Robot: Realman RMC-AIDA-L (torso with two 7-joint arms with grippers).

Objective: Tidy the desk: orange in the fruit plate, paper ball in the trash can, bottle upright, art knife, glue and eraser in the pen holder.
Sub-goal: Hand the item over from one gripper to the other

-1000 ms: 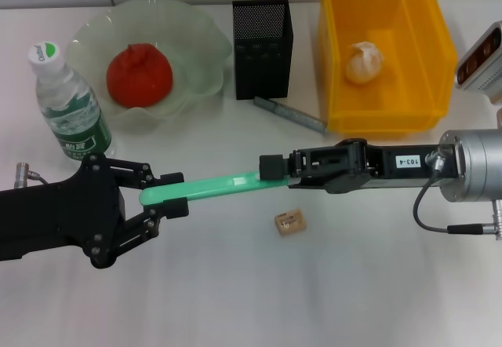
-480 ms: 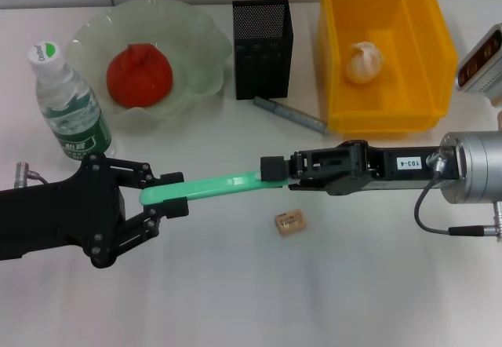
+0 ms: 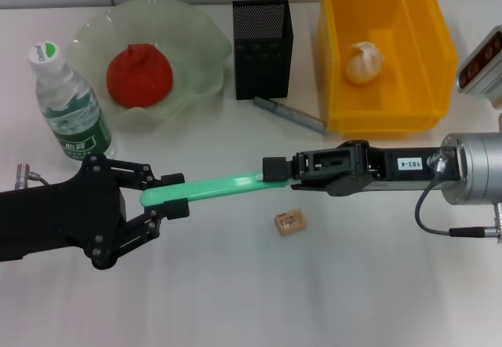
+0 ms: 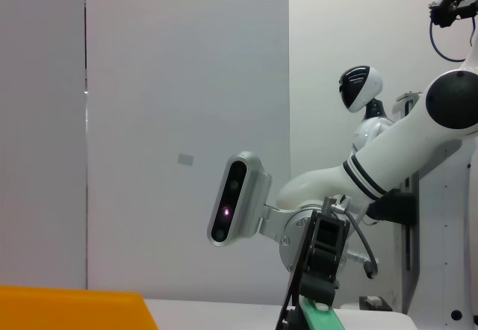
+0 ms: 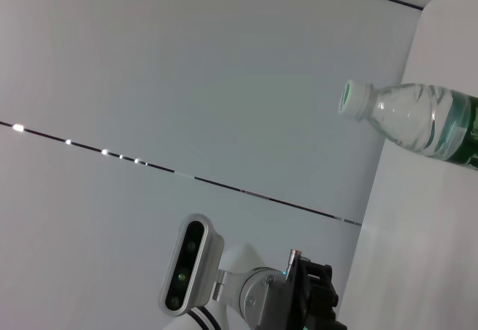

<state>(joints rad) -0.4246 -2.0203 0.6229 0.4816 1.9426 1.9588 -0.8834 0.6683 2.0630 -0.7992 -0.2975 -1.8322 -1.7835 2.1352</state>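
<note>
Left gripper is clamped on one end of the green art knife, right gripper pinching the other end. Looks light, stiff, slick plastic; grip mid-handle. Eraser sits just below the right gripper.

Head view: steep downward look over the desk, the pen holder central at the far edge. Wrist views: low, level, facing each other across it, each showing the opposite arm.

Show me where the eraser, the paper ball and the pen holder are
eraser (image 3: 289, 222), head view, middle of its top face.
paper ball (image 3: 365, 62), head view, centre of the ball.
pen holder (image 3: 263, 69), head view, front mesh wall.
</note>
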